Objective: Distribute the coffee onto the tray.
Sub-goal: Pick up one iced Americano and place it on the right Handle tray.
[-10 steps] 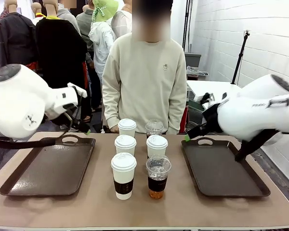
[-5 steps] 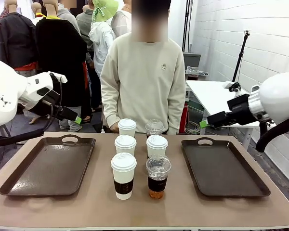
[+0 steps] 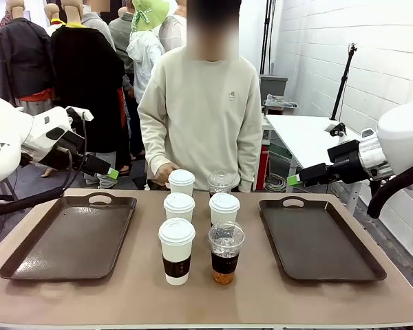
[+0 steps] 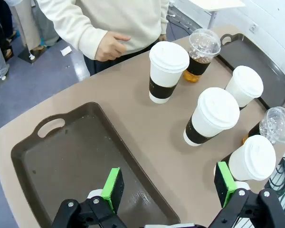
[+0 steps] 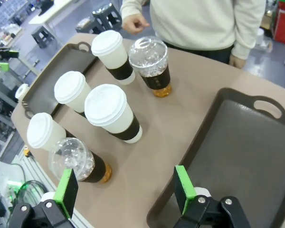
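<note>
Six coffee cups stand in two rows at the table's middle. The white lidded cups (image 3: 177, 251) (image 3: 179, 206) (image 3: 224, 207) (image 3: 182, 181) wear dark sleeves. A clear domed cup of iced amber liquid (image 3: 226, 253) is at the front right, and the other one (image 3: 220, 182) is at the back. My left gripper (image 3: 112, 173) hangs open in the air above the far end of the left tray (image 3: 69, 240). My right gripper (image 3: 294, 180) hangs open above the far left corner of the right tray (image 3: 316, 240). Both trays are bare. In the wrist views each gripper (image 4: 168, 185) (image 5: 125, 189) holds nothing.
A person in a cream sweater stands at the far edge, with one hand (image 3: 166, 172) just behind the back white cup. The same hand (image 4: 111, 46) hovers beyond the table edge in the left wrist view. Bare tabletop (image 3: 248, 295) lies in front of the cups.
Both grippers have risen from the trays' far handles and pulled outward, then held nearly still. The person's hand has come forward to the back white cup.
</note>
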You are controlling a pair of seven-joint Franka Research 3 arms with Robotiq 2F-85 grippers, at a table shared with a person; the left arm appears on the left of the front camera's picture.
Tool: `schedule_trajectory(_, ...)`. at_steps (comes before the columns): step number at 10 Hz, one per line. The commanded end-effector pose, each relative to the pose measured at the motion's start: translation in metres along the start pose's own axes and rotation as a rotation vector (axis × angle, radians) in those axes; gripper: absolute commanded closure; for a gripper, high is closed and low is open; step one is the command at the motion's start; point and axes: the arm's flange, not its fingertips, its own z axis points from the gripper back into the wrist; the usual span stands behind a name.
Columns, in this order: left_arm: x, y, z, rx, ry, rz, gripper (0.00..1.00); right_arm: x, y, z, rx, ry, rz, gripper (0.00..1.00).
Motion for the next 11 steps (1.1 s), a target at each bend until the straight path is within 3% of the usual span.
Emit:
schedule_trajectory(1,0.001,0.001,0.002,0.011,0.002,-0.012,0.0,0.001,0.0,0.004,0.002,-0.007,-0.004,0.0)
schedule_trajectory(7,0.001,0.001,0.002,0.011,0.002,-0.012,0.0,0.0,0.001,0.007,-0.021,-0.002,-0.007,0.0)
schedule_trajectory(11,0.001,0.001,0.002,0.011,0.002,-0.012,0.0,-0.012,-0.012,-0.009,0.011,0.012,0.249,0.0)
